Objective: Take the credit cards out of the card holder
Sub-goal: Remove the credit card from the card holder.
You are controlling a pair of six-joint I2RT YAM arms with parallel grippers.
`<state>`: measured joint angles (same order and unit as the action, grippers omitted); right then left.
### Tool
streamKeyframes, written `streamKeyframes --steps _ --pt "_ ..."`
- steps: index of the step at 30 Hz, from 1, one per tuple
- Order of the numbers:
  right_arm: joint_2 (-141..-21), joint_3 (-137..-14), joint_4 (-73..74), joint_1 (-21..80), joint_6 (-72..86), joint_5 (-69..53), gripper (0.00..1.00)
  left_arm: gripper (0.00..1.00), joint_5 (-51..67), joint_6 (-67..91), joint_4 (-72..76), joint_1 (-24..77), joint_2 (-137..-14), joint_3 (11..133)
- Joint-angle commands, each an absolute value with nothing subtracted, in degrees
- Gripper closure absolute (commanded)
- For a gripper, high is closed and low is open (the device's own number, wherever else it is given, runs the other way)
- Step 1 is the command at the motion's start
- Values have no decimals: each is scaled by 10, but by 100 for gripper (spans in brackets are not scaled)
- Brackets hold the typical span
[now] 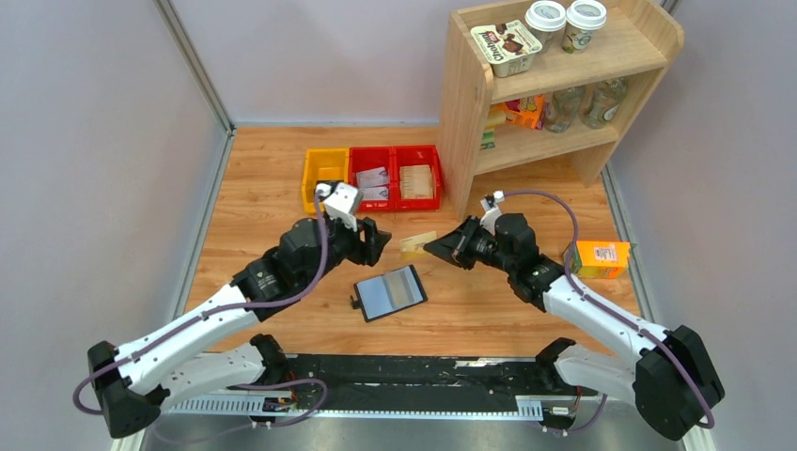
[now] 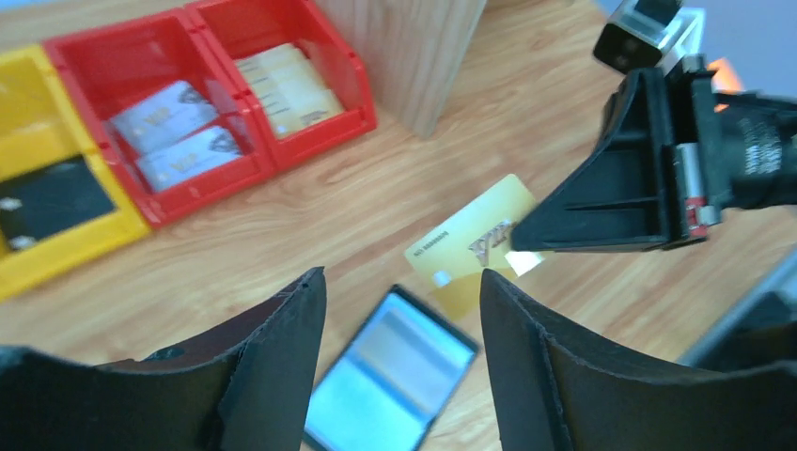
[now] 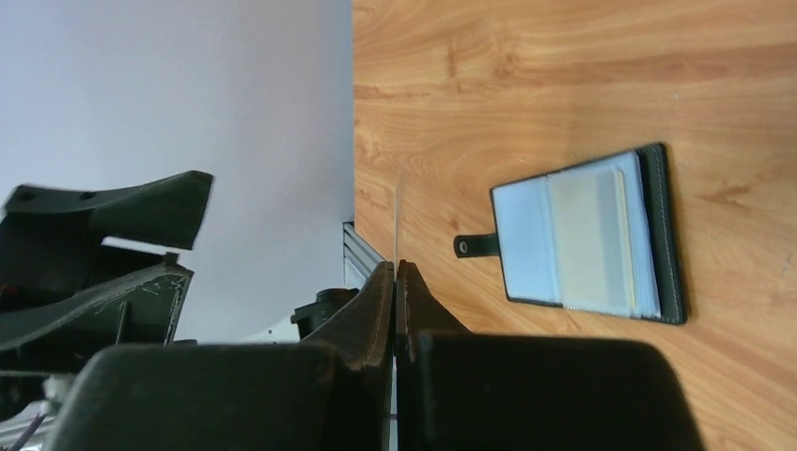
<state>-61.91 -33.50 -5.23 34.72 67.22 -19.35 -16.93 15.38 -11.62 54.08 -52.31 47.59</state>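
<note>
Right gripper [image 1: 430, 247] clamped the gold card [image 1: 416, 243]; left gripper [image 1: 378, 241] sat open beside it. Pinch needed holding firm, with the card kept clear of the card holder [image 1: 389, 292].

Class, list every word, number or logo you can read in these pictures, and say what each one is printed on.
"VIP", probably: gold card held in the right claw, partly covered.
"VIP", probably: whitish cards in the red bin.
Too blurred: gold card's small print, shelf carton, cups, orange carton.
</note>
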Motion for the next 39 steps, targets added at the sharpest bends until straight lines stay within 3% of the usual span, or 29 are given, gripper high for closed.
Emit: streamKeyframes --steps 1,6,11,23,39 --pt "-580 -305 -204 338 643 -213 100 30 9 323 -41 468 -498 425" --pt "-556 -282 -264 338 631 -218 100 29 192 497 129 372 -518 340" --pt "-544 -265 -307 338 629 -221 100 29 236 597 284 353 -542 283" --pt "-538 -236 -361 338 650 -212 100 31 239 682 431 352 -570 242" --pt "-461 -225 -320 329 634 -166 100 32 149 660 388 352 -480 185"
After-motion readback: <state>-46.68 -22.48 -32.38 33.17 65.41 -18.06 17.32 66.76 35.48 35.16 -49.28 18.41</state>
